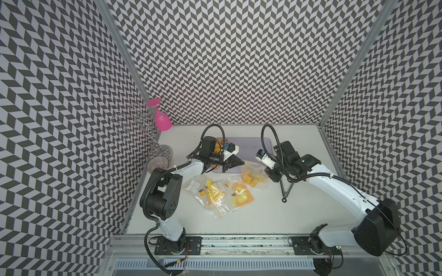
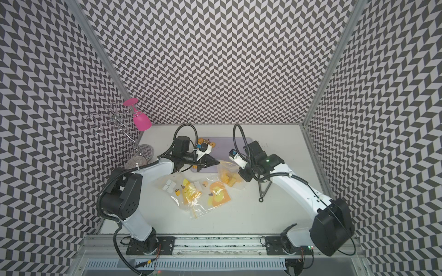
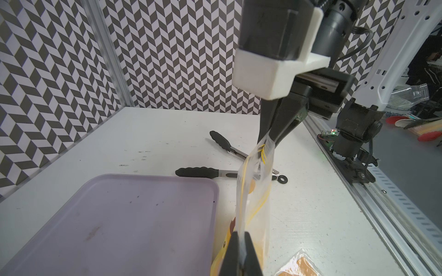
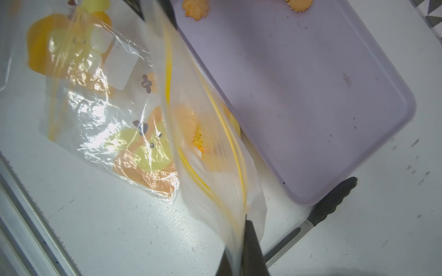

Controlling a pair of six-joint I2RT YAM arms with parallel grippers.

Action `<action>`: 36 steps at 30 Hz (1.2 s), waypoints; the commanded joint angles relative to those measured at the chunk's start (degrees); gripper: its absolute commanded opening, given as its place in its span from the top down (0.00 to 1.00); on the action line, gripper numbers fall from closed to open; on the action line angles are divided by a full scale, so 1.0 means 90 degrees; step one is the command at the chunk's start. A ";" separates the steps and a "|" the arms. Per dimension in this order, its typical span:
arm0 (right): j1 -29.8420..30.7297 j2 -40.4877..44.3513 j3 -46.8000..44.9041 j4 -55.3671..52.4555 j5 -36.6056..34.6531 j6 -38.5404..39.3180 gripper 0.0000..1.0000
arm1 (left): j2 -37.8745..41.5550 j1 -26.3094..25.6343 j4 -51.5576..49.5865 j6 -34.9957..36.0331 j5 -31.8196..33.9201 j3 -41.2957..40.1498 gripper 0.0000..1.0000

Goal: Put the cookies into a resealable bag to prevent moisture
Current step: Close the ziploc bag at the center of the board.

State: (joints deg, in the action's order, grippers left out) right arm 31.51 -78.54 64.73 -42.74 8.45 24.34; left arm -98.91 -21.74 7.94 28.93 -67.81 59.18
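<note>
A clear resealable bag (image 1: 254,172) with yellow zip lines hangs stretched between my two grippers, just off the purple tray's (image 1: 253,145) near edge. My left gripper (image 1: 242,163) is shut on one end of its top edge (image 3: 241,251). My right gripper (image 1: 265,168) is shut on the other end (image 4: 241,248). Several orange-yellow cookies (image 1: 251,179) lie inside the bag, one seen through the mouth (image 4: 198,141). More cookies (image 2: 205,143) sit at the tray's far left corner (image 4: 196,9), partly hidden by the left wrist.
Other clear bags with chick prints (image 1: 212,191) (image 1: 241,193) lie flat in front of the held bag. Black-handled tongs (image 1: 285,188) rest by the right arm. A pink glass (image 1: 161,119) hangs on a wire rack (image 1: 143,124) at the far left corner.
</note>
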 commanded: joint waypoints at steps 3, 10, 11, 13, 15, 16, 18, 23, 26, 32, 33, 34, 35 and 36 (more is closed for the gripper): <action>0.0102 -0.0035 0.0178 0.0452 0.0015 0.0098 0.91 | -0.0075 -0.0001 -0.0155 0.0213 -0.0180 0.0232 1.00; 0.0140 -0.0077 0.0236 0.0547 0.0111 0.0128 1.00 | -0.0084 -0.0002 -0.0189 0.0238 -0.0184 0.0241 1.00; 0.0137 -0.0108 0.0253 0.0548 0.0149 0.0142 1.00 | -0.0085 -0.0004 -0.0189 0.0234 -0.0184 0.0246 1.00; 0.0149 -0.0149 0.0269 0.0590 0.0118 0.0138 0.83 | -0.0095 -0.0005 -0.0197 0.0243 -0.0204 0.0252 1.00; 0.0169 -0.0157 0.0249 0.0654 0.0093 0.0156 0.89 | -0.0102 -0.0006 -0.0227 0.0253 -0.0210 0.0261 1.00; 0.0162 -0.0178 0.0266 0.0629 0.0134 0.0170 1.00 | -0.0100 0.0002 -0.0222 0.0264 -0.0210 0.0261 1.00; 0.0169 -0.0225 0.0315 0.0597 0.0180 0.0186 1.00 | -0.0100 -0.0004 -0.0233 0.0272 -0.0215 0.0266 1.00; 0.0194 -0.0233 0.0306 0.0718 0.0236 0.0208 1.00 | -0.0099 0.0002 -0.0247 0.0281 -0.0239 0.0273 1.00; 0.0202 -0.0238 0.0275 0.0875 0.0217 0.0215 0.78 | -0.0102 -0.0005 -0.0284 0.0317 -0.0261 0.0280 1.00; 0.0222 -0.0287 0.0289 0.1061 0.0322 0.0287 0.78 | -0.0104 0.0009 -0.0459 0.0482 -0.0307 0.0319 1.00; 0.0221 -0.0292 0.0269 0.1088 0.0328 0.0307 0.82 | -0.0111 0.0000 -0.0483 0.0496 -0.0316 0.0337 1.00; 0.0220 -0.0303 0.0267 0.1088 0.0355 0.0328 1.00 | -0.0116 0.0004 -0.0500 0.0506 -0.0317 0.0339 1.00; 0.0220 -0.0326 0.0286 0.1065 0.0374 0.0324 1.00 | -0.0113 0.0006 -0.0505 0.0515 -0.0328 0.0348 1.00; 0.0220 -0.0363 0.0320 0.1030 0.0371 0.0334 1.00 | -0.0121 0.0010 -0.0506 0.0521 -0.0327 0.0349 1.00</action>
State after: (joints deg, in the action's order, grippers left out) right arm 33.15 -80.97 65.69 -36.62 10.28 26.24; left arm -99.02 -21.74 4.80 31.51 -68.90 60.27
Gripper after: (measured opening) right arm 0.050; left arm 0.048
